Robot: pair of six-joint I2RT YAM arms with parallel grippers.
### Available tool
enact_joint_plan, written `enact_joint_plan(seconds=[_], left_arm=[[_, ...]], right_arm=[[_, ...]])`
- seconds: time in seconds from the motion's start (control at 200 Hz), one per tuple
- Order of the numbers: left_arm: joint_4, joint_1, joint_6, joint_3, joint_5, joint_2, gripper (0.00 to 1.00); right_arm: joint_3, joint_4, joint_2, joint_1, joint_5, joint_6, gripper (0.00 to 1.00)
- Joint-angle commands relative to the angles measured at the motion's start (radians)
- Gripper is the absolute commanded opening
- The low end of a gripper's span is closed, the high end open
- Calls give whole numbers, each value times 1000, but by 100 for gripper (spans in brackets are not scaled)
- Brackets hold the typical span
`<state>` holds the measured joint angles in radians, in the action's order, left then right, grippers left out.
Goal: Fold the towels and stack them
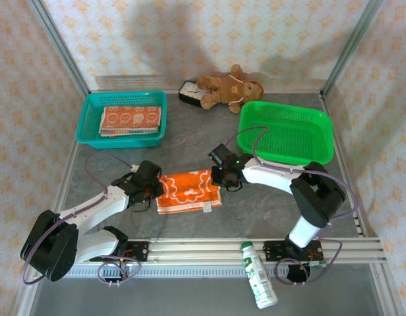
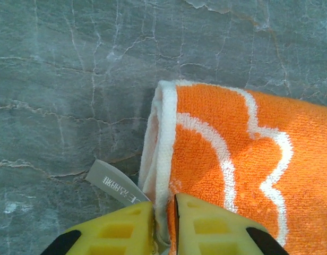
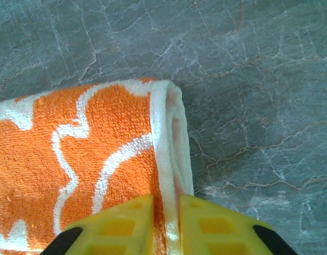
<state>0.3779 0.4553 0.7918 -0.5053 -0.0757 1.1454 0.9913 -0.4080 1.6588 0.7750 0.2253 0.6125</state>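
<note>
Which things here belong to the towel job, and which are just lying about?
Job:
orange towel, pinched at both ends by the left gripper and right gripper
folded towels in the teal basket

Lying about:
teddy bear
white bottle
green basket
black item beside the bear

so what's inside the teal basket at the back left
A stack of folded towels lies in the teal basket; the top one is orange with white round prints. The layers under it are mostly covered, so their count and prints stay hidden, as does the basket floor beneath.
</note>
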Motion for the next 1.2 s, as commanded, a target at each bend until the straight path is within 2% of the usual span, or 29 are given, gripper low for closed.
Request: enact_joint_plan(seconds=[0.0, 0.14, 0.18, 0.285, 0.856, 1.196], left_arm=[[-12, -9, 5, 2, -8, -3, 14], [-16, -9, 8, 13, -15, -7, 7], [-9, -9, 8, 11, -14, -9, 0], [19, -9, 10, 6, -6, -29, 0], [287, 2, 86, -38, -30, -227, 0], [351, 83, 182, -34, -48, -274, 0]], right_arm=[[7, -14, 3, -5, 4, 11, 13], [-2, -14, -7, -5, 6, 13, 7], [-3, -17, -10, -5, 4, 12, 6], [-9, -30, -30, -5, -1, 16, 2], [-62, -96, -186, 7, -3, 42, 0], [-129, -89, -236, 42, 9, 86, 1]])
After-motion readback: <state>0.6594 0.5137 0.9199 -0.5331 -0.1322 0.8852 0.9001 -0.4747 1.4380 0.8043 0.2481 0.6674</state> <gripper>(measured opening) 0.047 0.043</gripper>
